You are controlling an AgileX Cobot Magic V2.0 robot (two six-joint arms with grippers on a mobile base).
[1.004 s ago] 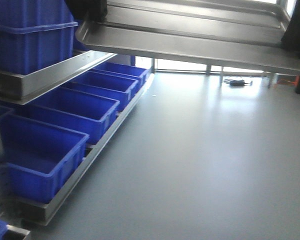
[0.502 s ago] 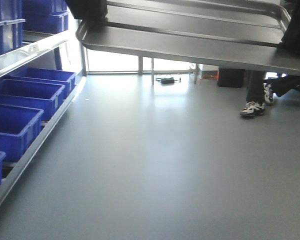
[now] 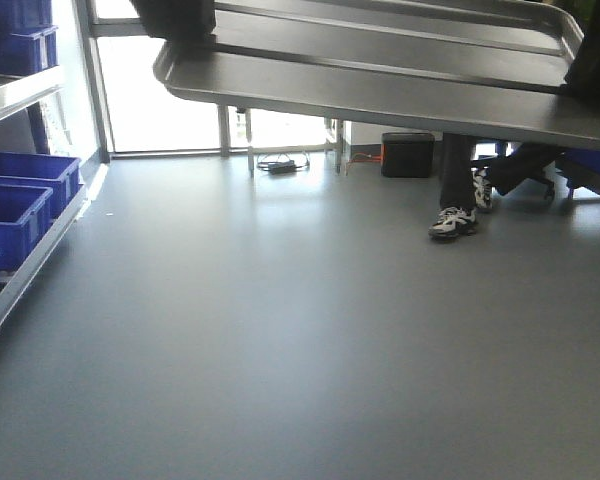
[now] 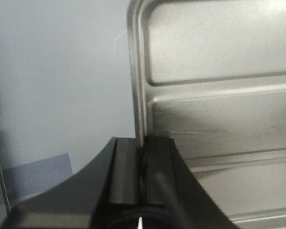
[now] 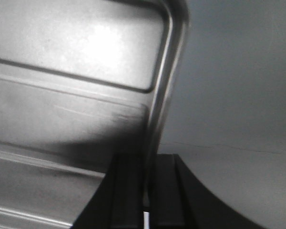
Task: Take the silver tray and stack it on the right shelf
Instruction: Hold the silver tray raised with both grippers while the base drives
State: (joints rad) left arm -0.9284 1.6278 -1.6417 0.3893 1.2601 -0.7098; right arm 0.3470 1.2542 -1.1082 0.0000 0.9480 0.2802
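**Both Jaws Pinched on the Tray's End Rims**

We carry the silver tray (image 3: 380,85) in the air between our two grippers. The left gripper (image 4: 140,149) has its jaws drawn narrow, almost together. The tray's raised rim is clamped in the thin slit between them, one jaw inside the tray and one outside. From that grip the rim runs straight on to a rounded corner.

The right gripper (image 5: 147,164) mirrors this on the opposite end rim. Its jaws are narrow and closed on the metal, with the ridged base of the tray spreading away to their inner side.

In the front view the tray spans the top of the scene. Its near long edge sits lower toward the right end, and a dark gripper body shows at each end.

Below the tray the grey floor (image 3: 280,330) lies broad and open. Low and to the left of the tray, a rack (image 3: 25,268) holds blue bins (image 3: 20,200). Beyond the tray, under its right half, we see a person's white sneaker (image 3: 452,222). A black box (image 3: 407,155) stands just left of the sneaker, and cables (image 3: 277,163) lie nearer the bright window (image 3: 160,95).
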